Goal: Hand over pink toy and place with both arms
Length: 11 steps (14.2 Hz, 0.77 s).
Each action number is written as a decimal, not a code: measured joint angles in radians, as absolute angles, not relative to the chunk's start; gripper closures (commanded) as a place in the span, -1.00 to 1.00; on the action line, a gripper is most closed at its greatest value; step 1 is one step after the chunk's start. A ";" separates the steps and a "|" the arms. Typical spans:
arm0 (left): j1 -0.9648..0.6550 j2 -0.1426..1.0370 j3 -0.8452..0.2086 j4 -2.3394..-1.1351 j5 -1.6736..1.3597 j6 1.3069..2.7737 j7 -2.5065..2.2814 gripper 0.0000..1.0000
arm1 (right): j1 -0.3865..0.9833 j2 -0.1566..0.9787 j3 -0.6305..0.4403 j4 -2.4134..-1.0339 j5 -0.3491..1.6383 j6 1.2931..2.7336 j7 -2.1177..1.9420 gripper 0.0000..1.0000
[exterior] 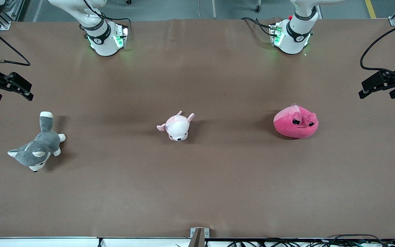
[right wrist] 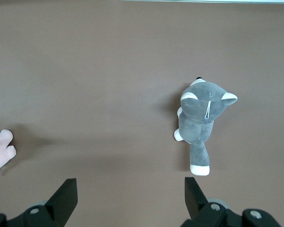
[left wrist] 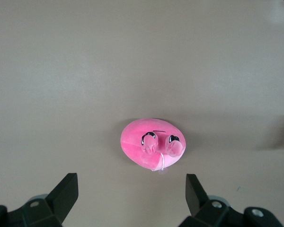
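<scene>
Pink toy (exterior: 296, 122) on table, both hands apart.

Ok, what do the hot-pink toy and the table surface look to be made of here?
The pink toy looks like soft plush: a fuzzy matte nap, rounded stuffed shape, stitched black eyes and a small tag loop showing in the left wrist view. The table seems covered by a brown matte sheet, perhaps paper or a thin mat; it shows faint ripples and only a dull sheen.
</scene>
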<state>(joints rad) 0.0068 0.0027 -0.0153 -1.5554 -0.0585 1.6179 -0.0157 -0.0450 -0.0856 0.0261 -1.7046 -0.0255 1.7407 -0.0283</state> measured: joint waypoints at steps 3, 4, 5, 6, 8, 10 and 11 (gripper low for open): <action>0.007 0.003 -0.015 -1.555 -0.058 1.618 -0.016 -1.00 | -0.046 -0.086 0.026 -1.705 -0.025 1.741 -0.028 -1.00; 0.007 0.003 -0.015 -1.555 -0.058 1.618 -0.016 -1.00 | -0.046 -0.086 0.026 -1.705 -0.025 1.741 -0.028 -1.00; 0.007 0.003 -0.015 -1.555 -0.058 1.618 -0.016 -1.00 | -0.046 -0.086 0.026 -1.705 -0.025 1.741 -0.028 -1.00; 0.008 0.003 -0.014 -1.555 -0.059 1.617 -0.016 -1.00 | -0.046 -0.086 0.026 -1.705 -0.025 1.741 -0.028 -1.00; 0.014 0.004 -0.012 -1.556 -0.058 1.613 -0.016 -1.00 | -0.046 -0.086 0.026 -1.705 -0.025 1.741 -0.028 -1.00; 0.015 0.012 -0.011 -1.563 -0.058 1.605 -0.016 -1.00 | -0.047 -0.086 0.025 -1.705 -0.025 1.741 -0.028 -1.00; 0.015 0.020 -0.011 -1.574 -0.058 1.602 -0.016 -1.00 | -0.047 -0.085 0.025 -1.705 -0.025 1.741 -0.028 -1.00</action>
<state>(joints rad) 0.0154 0.0204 -0.0111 -1.5745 -0.0585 1.6025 -0.0162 -0.0469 -0.0855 0.0252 -1.7046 -0.0255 1.7407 -0.0283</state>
